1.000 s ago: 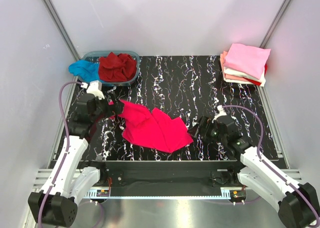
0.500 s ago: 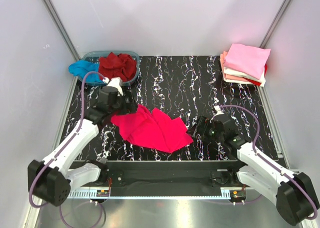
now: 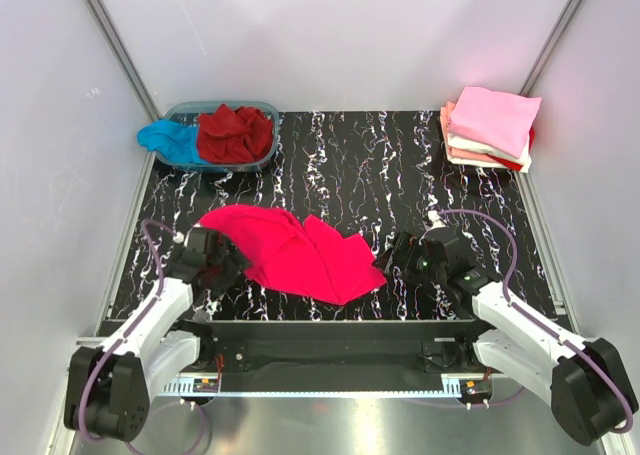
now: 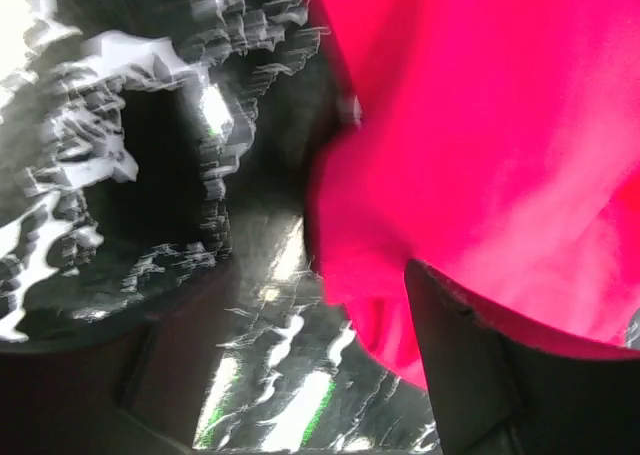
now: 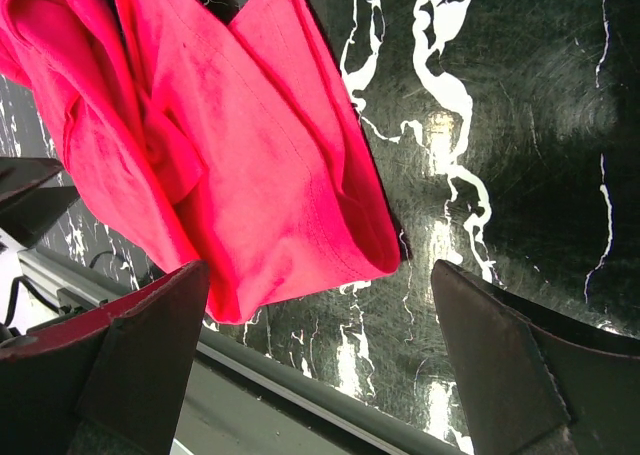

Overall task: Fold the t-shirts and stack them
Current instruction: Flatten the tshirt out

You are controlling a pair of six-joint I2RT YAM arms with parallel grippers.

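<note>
A bright pinkish-red t-shirt (image 3: 295,253) lies crumpled and partly spread on the black marbled table (image 3: 400,165), near the front. My left gripper (image 3: 226,264) is low at the shirt's left edge. In the blurred left wrist view its jaws (image 4: 280,310) stand open with bare table between them and the shirt (image 4: 480,125) beside the right finger (image 4: 470,375). My right gripper (image 3: 388,261) is wide open at the shirt's right corner (image 5: 250,175), holding nothing. A dark red shirt (image 3: 235,133) and a turquoise one (image 3: 168,140) are at the tub.
The clear blue-tinted tub (image 3: 222,106) stands at the back left, with the turquoise shirt hanging over its left side. A stack of folded shirts with a pale pink one on top (image 3: 492,120) sits at the back right. The table's front rail (image 5: 300,395) runs just below the shirt.
My left gripper, which was at the shirt's left edge farther back, has come forward. The shirt's left part now lies spread out to the left. The right arm has barely moved.
</note>
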